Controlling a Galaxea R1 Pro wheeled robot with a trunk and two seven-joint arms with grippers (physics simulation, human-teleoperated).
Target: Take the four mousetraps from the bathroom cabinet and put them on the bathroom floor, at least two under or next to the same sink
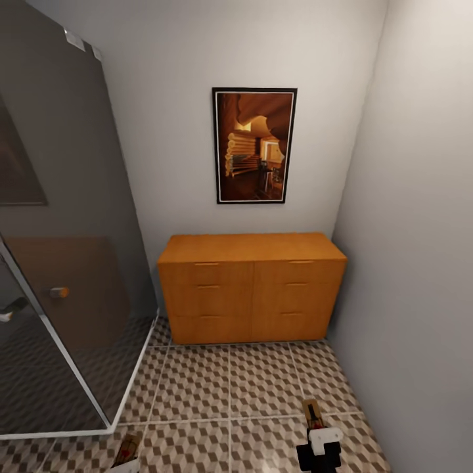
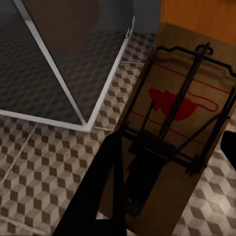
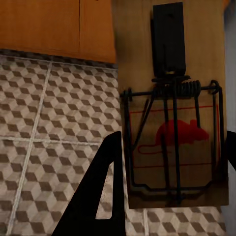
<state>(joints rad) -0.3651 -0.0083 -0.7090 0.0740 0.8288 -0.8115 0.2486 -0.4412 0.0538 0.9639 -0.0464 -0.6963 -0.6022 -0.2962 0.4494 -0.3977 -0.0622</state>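
While each trap's long axis runs forward along its fingers | left gripper (image 2: 162, 187) clamps mousetrap (image 2: 182, 113) | right gripper (image 3: 167, 182) clamps second mousetrap (image 3: 172, 128) | bathroom floor (image 1: 230, 387) beneath both.

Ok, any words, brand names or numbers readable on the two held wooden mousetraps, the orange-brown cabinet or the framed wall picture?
None readable.
Left flat brown wooden mousetrap: a red mouse silhouette, no lettering.
Right flat brown wooden mousetrap: same.
Orange-brown wooden cabinet: no labels.
Dark-framed wall picture: no caption.
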